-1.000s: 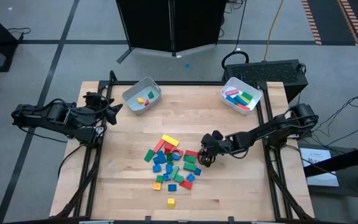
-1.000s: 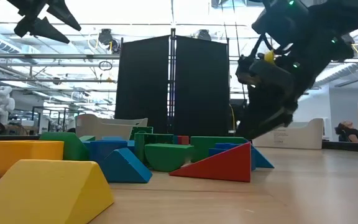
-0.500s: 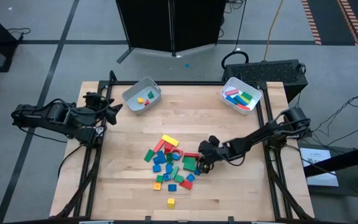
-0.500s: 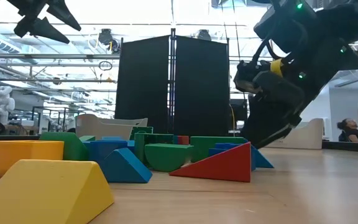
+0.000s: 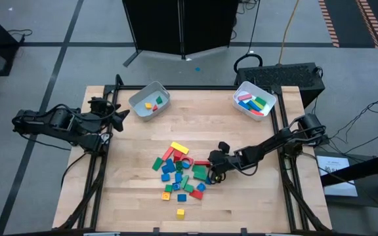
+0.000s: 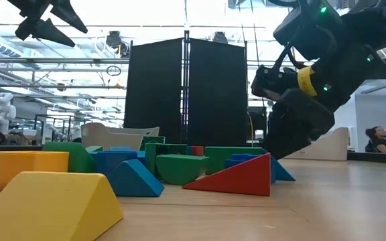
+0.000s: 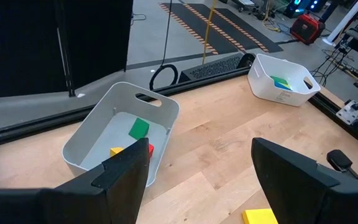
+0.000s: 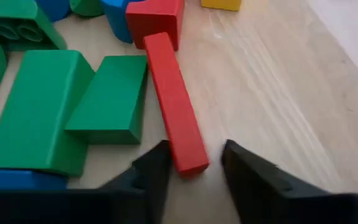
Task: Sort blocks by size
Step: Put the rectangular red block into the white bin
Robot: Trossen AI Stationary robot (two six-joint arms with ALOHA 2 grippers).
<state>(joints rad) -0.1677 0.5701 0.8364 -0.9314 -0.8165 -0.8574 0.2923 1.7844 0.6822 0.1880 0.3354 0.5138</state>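
The blocks lie in a loose pile on the table's middle: cubes, bars and wedges in red, blue, green and yellow. My right gripper is low at the pile's right side and open. In the right wrist view its two fingers stand on either side of the near end of a red bar, which lies flat on the wood beside a green wedge. My left gripper waits open above the table's left edge, near the left white bin.
Two white bins stand at the far side: the left one holds a few small blocks, the right one holds several longer ones. A lone yellow block with sloping sides lies near the front edge. Bare wood lies to the right of the pile.
My right gripper has gone a little toward the table's left and near edges and down, closing on the right side of the pile. The blocks have stayed where they were.
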